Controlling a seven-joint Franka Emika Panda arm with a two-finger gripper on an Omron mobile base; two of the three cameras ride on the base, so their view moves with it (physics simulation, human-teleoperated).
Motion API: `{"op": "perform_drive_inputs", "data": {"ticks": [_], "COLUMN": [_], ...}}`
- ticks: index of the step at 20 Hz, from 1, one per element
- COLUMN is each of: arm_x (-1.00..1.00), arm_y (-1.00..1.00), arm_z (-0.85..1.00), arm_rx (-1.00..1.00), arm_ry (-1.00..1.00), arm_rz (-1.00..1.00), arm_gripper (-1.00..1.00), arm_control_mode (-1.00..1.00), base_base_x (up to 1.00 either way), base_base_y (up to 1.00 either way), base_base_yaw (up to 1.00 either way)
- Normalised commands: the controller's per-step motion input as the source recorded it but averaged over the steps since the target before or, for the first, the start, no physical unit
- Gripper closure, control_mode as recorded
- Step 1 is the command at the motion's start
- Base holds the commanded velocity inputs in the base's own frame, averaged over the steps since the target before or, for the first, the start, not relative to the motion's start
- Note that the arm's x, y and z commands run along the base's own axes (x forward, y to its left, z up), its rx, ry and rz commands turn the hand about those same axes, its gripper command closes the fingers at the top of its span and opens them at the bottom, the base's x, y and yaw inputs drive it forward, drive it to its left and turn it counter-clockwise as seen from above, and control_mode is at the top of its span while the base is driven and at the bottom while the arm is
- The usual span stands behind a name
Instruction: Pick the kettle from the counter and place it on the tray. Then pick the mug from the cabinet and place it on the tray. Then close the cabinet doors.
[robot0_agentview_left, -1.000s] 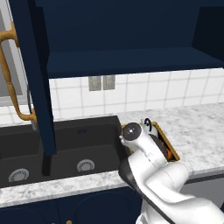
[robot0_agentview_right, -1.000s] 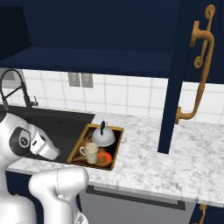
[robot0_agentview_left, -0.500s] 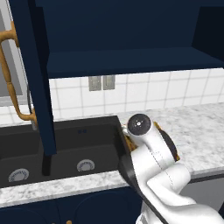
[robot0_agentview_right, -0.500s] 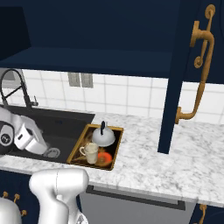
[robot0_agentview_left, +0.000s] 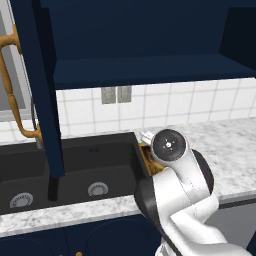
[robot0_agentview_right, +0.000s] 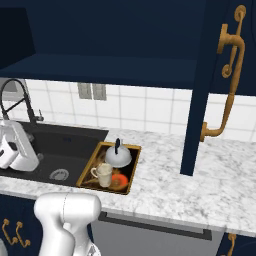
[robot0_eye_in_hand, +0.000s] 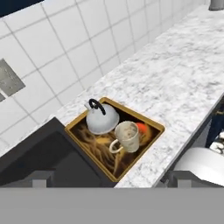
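Observation:
The tray (robot0_agentview_right: 135, 170) lies on the counter (robot0_agentview_right: 200, 185) just right of the sink. On it stand the silver kettle (robot0_agentview_right: 118, 156) and, in front of that, the cream mug (robot0_agentview_right: 103, 174). The hand view looks down on the same tray (robot0_eye_in_hand: 135, 112), with the kettle (robot0_eye_in_hand: 101, 119) and the mug (robot0_eye_in_hand: 127, 136) upright side by side. My gripper (robot0_eye_in_hand: 111, 181) is open, well clear of the tray, with nothing between its fingers. The cabinet stands open: its left door (robot0_agentview_left: 35, 85) and right door (robot0_agentview_right: 207, 85) are both swung out, and the navy shelf (robot0_agentview_left: 145, 70) is bare.
The black double sink (robot0_agentview_left: 75, 170) with a tall faucet (robot0_agentview_right: 17, 100) lies left of the tray. Brass door handles (robot0_agentview_right: 227, 85) jut into the room at arm height. Open marble counter (robot0_eye_in_hand: 175, 74) stretches right of the tray. My arm's wrist (robot0_agentview_left: 170, 145) covers most of the tray in the left base view.
The arm has drawn back from the tray toward the sink side, the hand sliding left in the right base view. Kettle, mug and doors have not moved.

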Motion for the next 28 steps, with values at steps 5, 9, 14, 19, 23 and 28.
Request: {"op": "perform_drive_inputs", "data": {"ticks": [5, 9, 14, 19, 23, 28], "arm_x": [-0.32, -0.40, -0.33, -0.46, -0.48, -0.50], "arm_y": [0.12, 0.44, 0.68, 0.52, 0.70, 0.63], "arm_z": [0.42, 0.35, 0.35, 0.39, 0.15, 0.33], "arm_rx": [0.24, 0.26, 0.14, 0.20, 0.10, 0.05], "arm_ry": [-0.16, -0.17, 0.00, 0.08, -0.12, -0.31], "arm_rz": [0.05, 0.10, 0.07, 0.09, 0.07, 0.04], "arm_gripper": [-1.00, -1.00, -1.00, -1.00, -1.00, -1.00], "arm_control_mode": [-1.00, -1.00, -1.00, -1.00, -1.00, -1.00], "base_base_x": [0.00, 0.00, 0.00, 0.00, 0.00, 0.00], "base_base_y": [0.00, 0.00, 0.00, 0.00, 0.00, 0.00], "base_base_yaw": [0.00, 0.00, 0.00, 0.00, 0.00, 0.00]}}
